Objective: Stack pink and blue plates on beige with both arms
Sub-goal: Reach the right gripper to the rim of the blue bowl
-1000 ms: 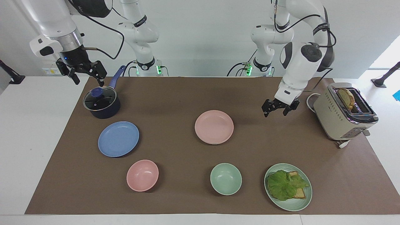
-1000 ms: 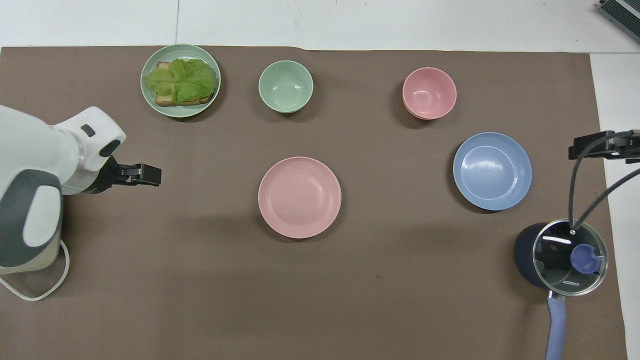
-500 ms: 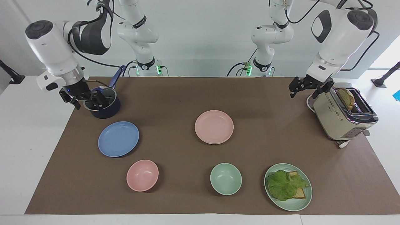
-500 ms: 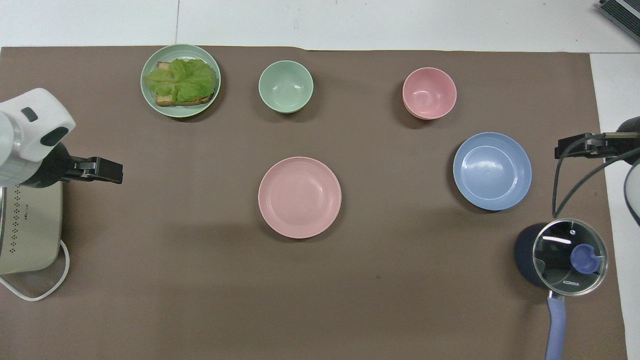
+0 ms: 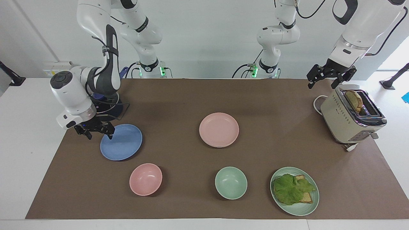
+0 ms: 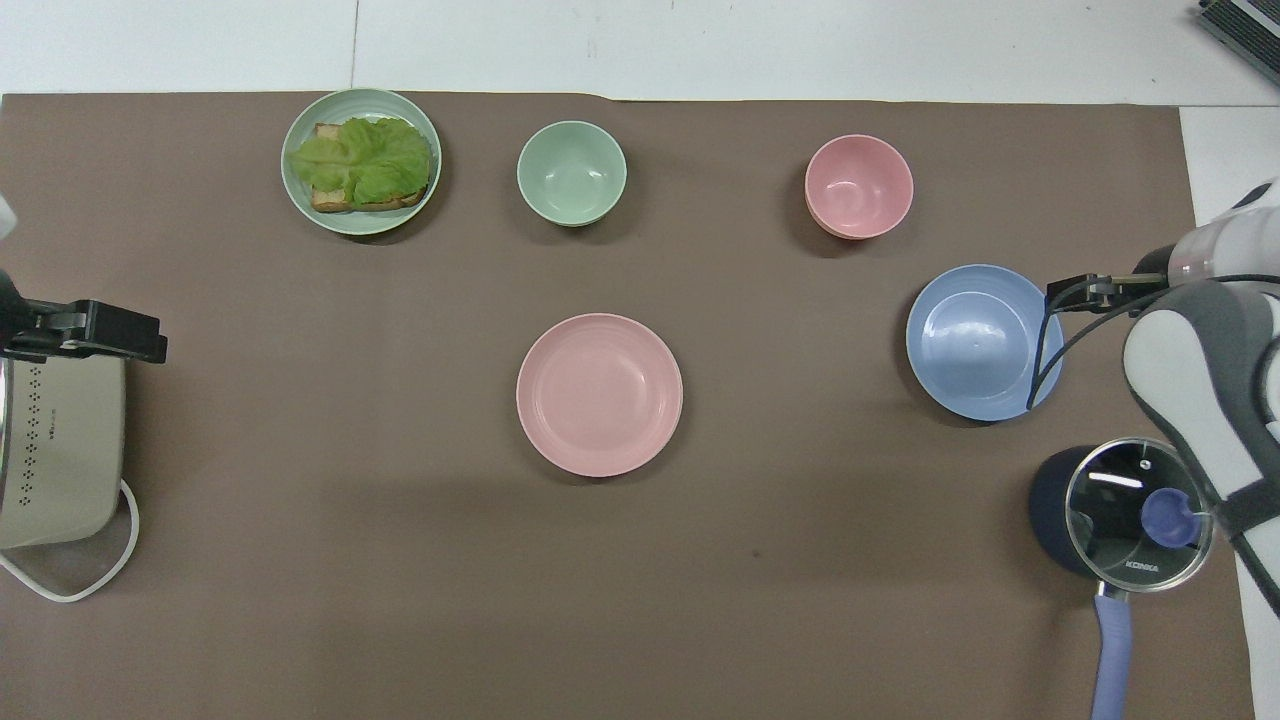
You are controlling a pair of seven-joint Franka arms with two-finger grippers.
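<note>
You are bringing the right gripper [image 5: 95,131], jaws wide and empty, down at the 9 o'clock rim of the flat round matte blue plate [image 5: 121,142] beside the dark lidded saucepan [image 6: 1120,512]. Straddle the rim squarely before closing. The pale pink plate [image 5: 219,129] is resting mid-mat, apparently atop a beige one. The left gripper [image 5: 330,75] is waiting, jaws wide, above the cream boxy toaster [image 5: 351,115].

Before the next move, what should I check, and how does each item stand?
1. Right gripper open: ok.
2. Right gripper at blue plate rim: ok; contact cannot tell.
3. Blue plate flat, nothing on it: ok.
4. Pink plate top bare: ok.
5. Beige plate under pink plate: cannot tell.
6. Left gripper open, waiting up by the toaster, away from the plates: ok.
</note>
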